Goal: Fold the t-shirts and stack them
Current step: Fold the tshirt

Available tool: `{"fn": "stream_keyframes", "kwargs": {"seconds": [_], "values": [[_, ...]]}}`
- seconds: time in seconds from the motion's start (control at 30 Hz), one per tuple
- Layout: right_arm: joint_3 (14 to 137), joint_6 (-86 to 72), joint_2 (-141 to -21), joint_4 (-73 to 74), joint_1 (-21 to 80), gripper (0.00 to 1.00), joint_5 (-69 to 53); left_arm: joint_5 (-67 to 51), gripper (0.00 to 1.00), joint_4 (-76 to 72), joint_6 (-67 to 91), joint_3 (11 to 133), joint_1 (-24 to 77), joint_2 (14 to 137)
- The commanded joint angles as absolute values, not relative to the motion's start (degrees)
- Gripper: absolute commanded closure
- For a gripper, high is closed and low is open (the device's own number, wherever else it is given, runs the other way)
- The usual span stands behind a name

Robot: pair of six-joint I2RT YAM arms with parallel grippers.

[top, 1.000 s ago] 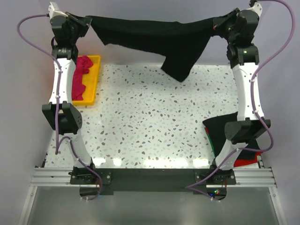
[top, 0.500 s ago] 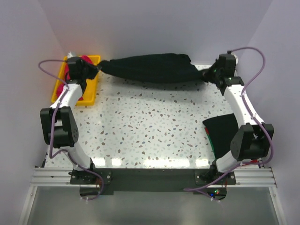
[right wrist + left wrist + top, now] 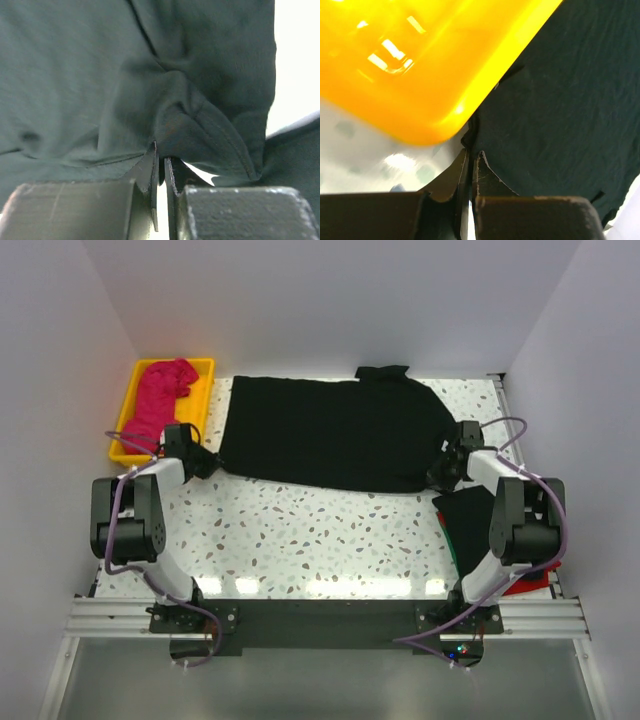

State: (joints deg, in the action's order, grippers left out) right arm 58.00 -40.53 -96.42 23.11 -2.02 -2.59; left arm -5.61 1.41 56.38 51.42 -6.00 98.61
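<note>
One large black t-shirt (image 3: 335, 435) lies spread flat across the upper middle of the table (image 3: 300, 540), with a sleeve poking out at its top edge. The left gripper (image 3: 203, 462) pinches the shirt's lower left corner, its fingers pressed together on the cloth. The right gripper (image 3: 442, 472) nips the lower right corner likewise. At the upper left a magenta t-shirt (image 3: 160, 400) sits crumpled in the yellow tray (image 3: 203, 366). At the lower right a pile of black and red t-shirts (image 3: 465, 515) lies under the right arm
</note>
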Motion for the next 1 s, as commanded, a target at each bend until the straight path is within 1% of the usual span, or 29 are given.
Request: {"fn": "stream_keyframes", "kwargs": {"seconds": [0.0,0.07,0.1,0.2,0.23,0.27,0.33,0.4,0.43,0.47,0.5,0.57,0.6,0.7,0.8,0.9,0.97], "values": [[54.4,-38.8,-95.3,22.2,-2.5,0.96,-4.1,-0.7,1.0,3.3,54.7,49.2,-6.8,92.6],[51.9,-38.6,-93.3,21.7,-2.5,0.91,-4.3,-0.2,1.0,4.0,54.1,48.2,-6.9,90.5],[51.2,-38.5,-92.4,21.8,-2.5,0.84,-4.0,-0.2,1.0,4.1,54.0,47.1,-7.0,89.9],[50.1,-38.1,-88.6,23.1,-2.5,0.71,-3.4,-0.2,1.0,5.1,53.4,45.6,-7.0,87.7],[49.9,-38.0,-87.5,24.1,-2.5,0.64,-2.9,-0.2,0.97,5.2,53.3,45.2,-7.0,87.1],[50.1,-37.6,-86.0,24.7,-2.6,0.61,-2.6,-0.2,0.94,5.4,53.2,44.7,-7.0,85.9],[50.4,-37.3,-84.4,27.0,-2.5,0.54,-2.5,1.5,0.93,6.3,52.8,43.6,-7.1,84.8],[51.0,-36.7,-81.7,28.7,-2.5,0.52,-2.8,2.7,0.9,8.8,52.6,43.3,-7.3,83.5],[51.0,-36.6,-80.6,30.2,-2.6,0.51,-3.1,2.8,0.8,9.4,52.4,43.2,-7.4,83.0],[51.1,-36.5,-79.1,30.8,-2.5,0.5,-3.9,3.2,0.75,11.1,52.0,43.2,-7.4,81.7],[51.2,-36.4,-76.5,31.5,-2.5,0.49,-4.0,3.4,0.66,11.8,51.9,43.4,-7.5,80.8],[51.5,-36.1,-73.9,32.4,-2.5,0.46,-4.0,3.4,0.58,12.8,50.7,43.7,-7.5,77.9],[52.1,-36.0,-72.6,32.1,-2.6,0.44,-4.2,3.3,0.51,14.1,50.4,44.6,-7.5,76.9],[54.4,-35.9,-73.6,30.9,-2.2,0.44,-6.0,2.6,0.48,14.5,48.9,46.1,-7.4,73.7],[58.3,-36.1,-78.6,30.5,1.2,0.44,-3.4,-1.3,0.47,11.3,48.5,46.9,-5.9,73.8],[62.7,-36.5,-84.4,29.3,5.8,0.45,-1.0,-2.5,0.48,10.9,47.6,51.1,-2.4,78.8],[65.5,-36.6,-88.7,27.6,6.9,0.45,-0.2,-3.2,0.48,10.9,47.4,54.5,-0.6,83.5]]}}
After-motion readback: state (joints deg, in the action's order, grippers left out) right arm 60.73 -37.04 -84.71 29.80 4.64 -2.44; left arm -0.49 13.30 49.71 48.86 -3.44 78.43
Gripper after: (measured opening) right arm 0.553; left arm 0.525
